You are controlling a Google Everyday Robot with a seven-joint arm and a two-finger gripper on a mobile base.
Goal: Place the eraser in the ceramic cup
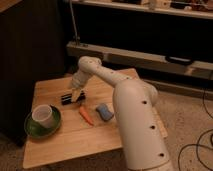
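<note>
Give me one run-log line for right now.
gripper: at long black eraser bar | off-white ceramic cup: upright on green saucer | eraser: on wooden table, not in cup

gripper over the eraser; cup on a saucer to its left, carrot and block to its right.
</note>
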